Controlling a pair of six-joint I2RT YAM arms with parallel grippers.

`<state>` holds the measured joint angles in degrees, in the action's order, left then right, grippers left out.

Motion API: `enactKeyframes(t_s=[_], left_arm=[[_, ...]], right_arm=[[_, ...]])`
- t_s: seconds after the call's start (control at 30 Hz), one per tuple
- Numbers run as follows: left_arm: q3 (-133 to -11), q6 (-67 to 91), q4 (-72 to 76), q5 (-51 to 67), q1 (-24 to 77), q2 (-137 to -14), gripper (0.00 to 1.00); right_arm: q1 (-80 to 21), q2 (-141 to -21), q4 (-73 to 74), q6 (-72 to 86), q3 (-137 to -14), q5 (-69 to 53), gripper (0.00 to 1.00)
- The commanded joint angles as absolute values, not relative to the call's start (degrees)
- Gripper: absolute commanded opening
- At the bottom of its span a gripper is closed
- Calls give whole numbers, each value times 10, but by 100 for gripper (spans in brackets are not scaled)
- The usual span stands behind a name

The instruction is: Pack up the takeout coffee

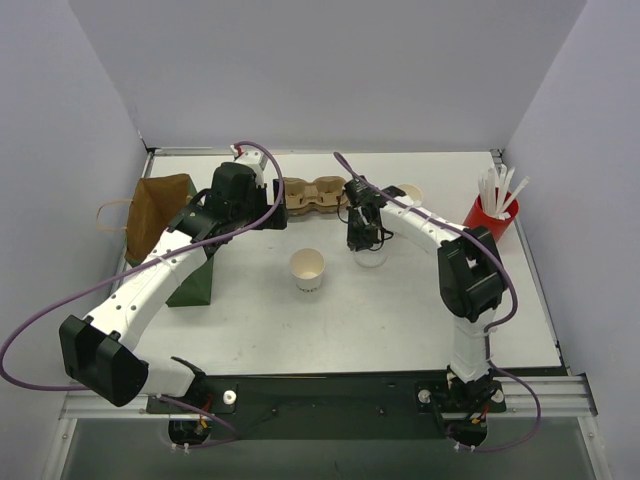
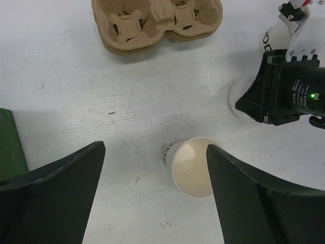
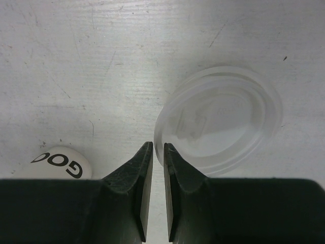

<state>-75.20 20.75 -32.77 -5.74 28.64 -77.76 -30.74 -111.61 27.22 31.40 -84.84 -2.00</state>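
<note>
Right gripper: fingers nearly together, only a thin slit between them. The rim of a translucent round plastic lid sits in that slit. The lid rests on the white table, right of centre in the right wrist view. Only this view shows the pinch; in the top view the wrist covers it. Lower left of the same view: second white paper cup, dark letters on its side, mostly cut off by the fingers.

Left gripper: jaws spread wide, holding nothing, well above the table. Between them, lower centre of the left wrist view: open white paper cup, upright, open-topped, dark print on its side. That print also shows in the top view. Brown moulded-pulp cup carrier along the top edge.

Top view shows:
- red cup of white sticks, right edge
- paper bag, dark green outside and brown inside, left

Count: white cups two, lid one, carrier one, red cup one, bag one.
</note>
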Motion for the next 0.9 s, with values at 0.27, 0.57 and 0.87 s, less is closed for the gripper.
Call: enactKeyframes(t_s=[0.27, 0.57, 0.87], left_arm=[[-758, 212, -304, -61, 282, -773, 92], [-761, 211, -303, -59, 281, -775, 92], [-761, 210, -302, -54, 281, -777, 92]], right_arm=[[-309, -1120, 282, 315, -845, -15, 2], [-308, -1110, 283, 315, -840, -9, 0], [-308, -1081, 300, 311, -840, 26, 0]])
